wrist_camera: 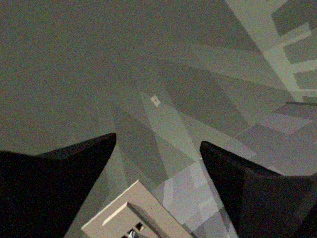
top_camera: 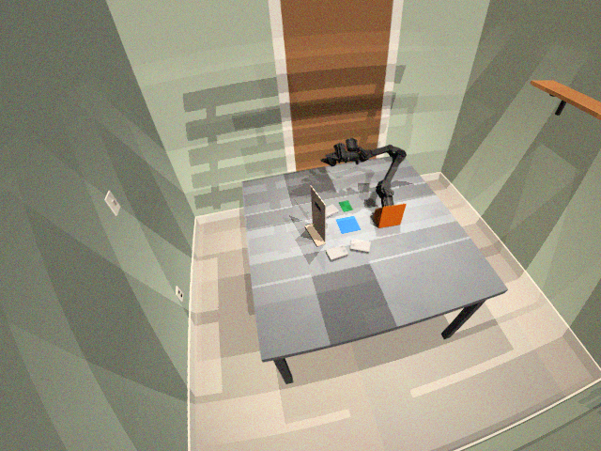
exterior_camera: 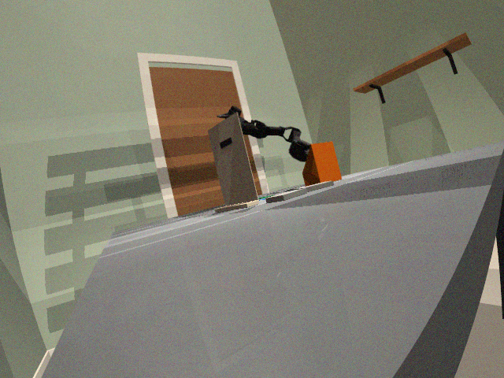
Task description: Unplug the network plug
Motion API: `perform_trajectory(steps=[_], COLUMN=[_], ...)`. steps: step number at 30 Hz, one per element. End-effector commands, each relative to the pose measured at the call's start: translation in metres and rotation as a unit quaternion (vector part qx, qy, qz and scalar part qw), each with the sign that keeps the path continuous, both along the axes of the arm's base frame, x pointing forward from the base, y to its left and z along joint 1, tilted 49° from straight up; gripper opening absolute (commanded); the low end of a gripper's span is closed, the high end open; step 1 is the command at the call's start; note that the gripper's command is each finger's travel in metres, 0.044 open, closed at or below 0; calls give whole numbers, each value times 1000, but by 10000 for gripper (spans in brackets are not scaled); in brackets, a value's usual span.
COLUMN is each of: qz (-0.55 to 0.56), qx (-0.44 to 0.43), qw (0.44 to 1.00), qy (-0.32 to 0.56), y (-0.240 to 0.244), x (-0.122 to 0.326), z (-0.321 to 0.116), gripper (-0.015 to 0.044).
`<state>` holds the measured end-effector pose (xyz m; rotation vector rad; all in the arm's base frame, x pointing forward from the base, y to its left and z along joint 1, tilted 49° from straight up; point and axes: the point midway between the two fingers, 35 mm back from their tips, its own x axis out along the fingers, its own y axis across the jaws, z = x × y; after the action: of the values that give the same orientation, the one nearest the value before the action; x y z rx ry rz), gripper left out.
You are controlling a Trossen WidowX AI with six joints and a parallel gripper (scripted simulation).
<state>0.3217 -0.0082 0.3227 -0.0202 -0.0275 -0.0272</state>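
Jaws (top_camera: 326, 161) (exterior_camera: 222, 116) wide apart, panel (top_camera: 317, 215) (exterior_camera: 235, 171) (wrist_camera: 144, 192) lower down

The grey desk (top_camera: 412, 276) (exterior_camera: 260, 284) (wrist_camera: 198, 185) carries the upright panel's flat foot (top_camera: 315, 235) (exterior_camera: 235, 207), a blue square (top_camera: 348, 225), a smaller green patch (top_camera: 346, 206), an orange block (top_camera: 391, 215) (exterior_camera: 323, 162) and pale flat pieces (top_camera: 360, 245) near the blue square.

Upright panel (top_camera: 318, 215) (exterior_camera: 232, 166) (wrist_camera: 165, 214) blocks tool's (top_camera: 327, 161) (wrist_camera: 158, 139) path low, air above OK.
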Motion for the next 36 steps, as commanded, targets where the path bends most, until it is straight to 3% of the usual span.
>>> perform_trajectory(steps=[1,10,36], qz=[0,19,15], qx=[2,95,374], qw=[1000,994,903], qy=[1,52,208], y=[0,4,18], x=[0,0,-49], z=[-1,-61,-228], gripper=[374,156,156])
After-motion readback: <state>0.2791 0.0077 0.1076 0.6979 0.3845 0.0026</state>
